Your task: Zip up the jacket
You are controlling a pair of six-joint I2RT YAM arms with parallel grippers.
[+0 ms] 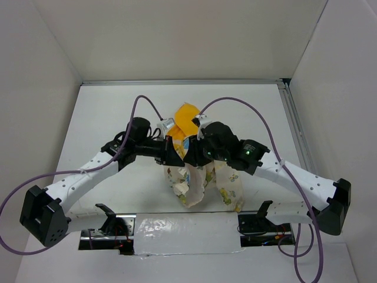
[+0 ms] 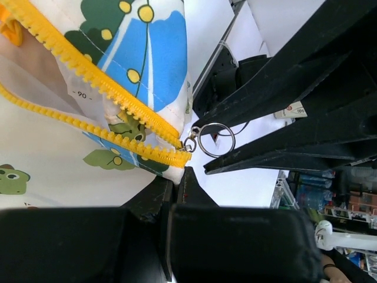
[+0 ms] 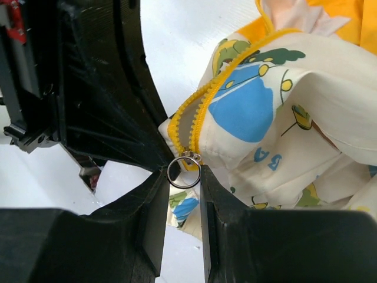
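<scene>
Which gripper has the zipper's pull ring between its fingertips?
The right gripper; the ring sits between its tips, while the left gripper pinches the jacket's bottom corner.

A white table (image 1: 118, 112) stands enclosed by white wall panels (image 1: 177, 35) on three sides. A metal rail (image 1: 293, 127) runs along the table's right edge. A strip of shiny, crinkled tape (image 1: 171, 231) lies across the near edge. The left wrist view shows blurred, cluttered shelving (image 2: 353, 197) past the table.
</scene>
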